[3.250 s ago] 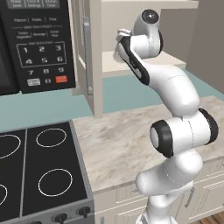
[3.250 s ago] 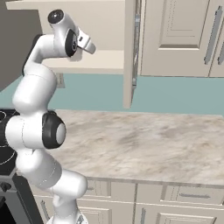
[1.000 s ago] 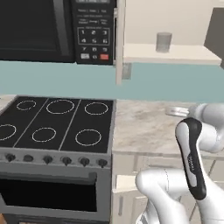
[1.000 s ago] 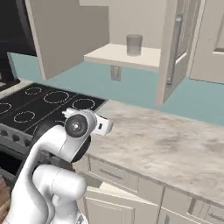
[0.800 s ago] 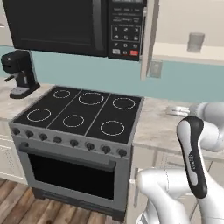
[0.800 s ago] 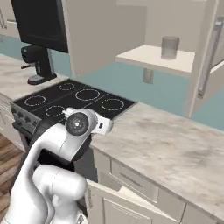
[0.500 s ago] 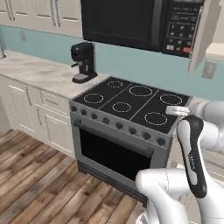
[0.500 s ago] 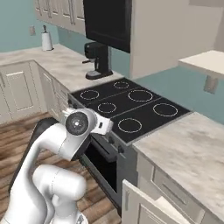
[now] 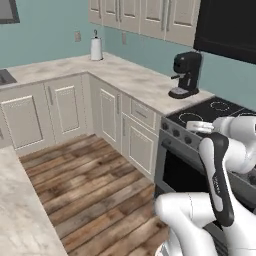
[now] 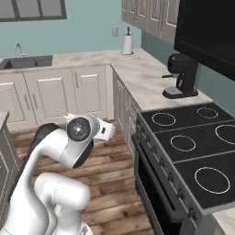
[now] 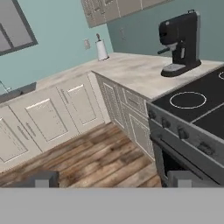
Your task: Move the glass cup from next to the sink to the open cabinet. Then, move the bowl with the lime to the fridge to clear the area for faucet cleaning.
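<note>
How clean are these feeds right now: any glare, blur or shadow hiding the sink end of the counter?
Right base view: even rendered light, no glare; the sink and faucet are small but readable. Left base view: sharp, soft shading under the coffee machine. Hand view: crisp, paper towel roll distinct, no motion blur.

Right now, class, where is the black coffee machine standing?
The black coffee machine stands on the marble counter just left of the black stove, below the wall cabinets.

A home kitchen: stove [image 10: 193,137], coffee machine [image 9: 184,74], marble counters [image 9: 135,75], cream cabinets [image 9: 30,117].
</note>
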Controlling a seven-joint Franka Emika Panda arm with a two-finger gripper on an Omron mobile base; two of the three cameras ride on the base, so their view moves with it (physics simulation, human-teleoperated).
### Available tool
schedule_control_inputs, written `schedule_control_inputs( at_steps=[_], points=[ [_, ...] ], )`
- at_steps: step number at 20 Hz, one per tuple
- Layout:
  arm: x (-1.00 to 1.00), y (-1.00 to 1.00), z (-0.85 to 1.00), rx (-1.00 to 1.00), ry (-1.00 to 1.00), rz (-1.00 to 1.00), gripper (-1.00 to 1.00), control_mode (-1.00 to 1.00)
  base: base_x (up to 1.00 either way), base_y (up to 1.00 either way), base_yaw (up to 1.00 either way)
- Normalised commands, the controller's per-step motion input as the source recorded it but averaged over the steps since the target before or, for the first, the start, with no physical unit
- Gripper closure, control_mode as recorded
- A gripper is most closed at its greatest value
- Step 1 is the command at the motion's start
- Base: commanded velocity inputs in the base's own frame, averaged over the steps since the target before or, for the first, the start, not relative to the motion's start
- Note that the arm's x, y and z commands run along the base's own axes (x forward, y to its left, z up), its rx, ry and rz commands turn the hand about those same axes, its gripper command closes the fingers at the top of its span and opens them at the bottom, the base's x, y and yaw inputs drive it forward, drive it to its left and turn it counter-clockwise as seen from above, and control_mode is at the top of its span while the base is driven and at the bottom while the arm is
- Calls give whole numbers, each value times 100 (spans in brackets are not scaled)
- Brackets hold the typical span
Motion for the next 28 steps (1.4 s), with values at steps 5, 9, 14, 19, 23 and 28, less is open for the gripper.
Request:
schedule_control_inputs(
  at_steps=[5, 9, 14, 19, 23, 28],
  points=[
    [0, 0, 0, 0, 0, 0, -100, 100, 100, 76, 26],
    [0, 0, 0, 0, 0, 0, -100, 100, 100, 71, 6],
    [0, 0, 0, 0, 0, 0, -100, 100, 100, 80, 0],
    [0, 0, 0, 0, 0, 0, -100, 100, 100, 78, 0],
    [0, 0, 0, 0, 0, 0, -100, 100, 100, 76, 0],
    [0, 0, 0, 0, 0, 0, -100, 100, 100, 4, 0]
  ],
)
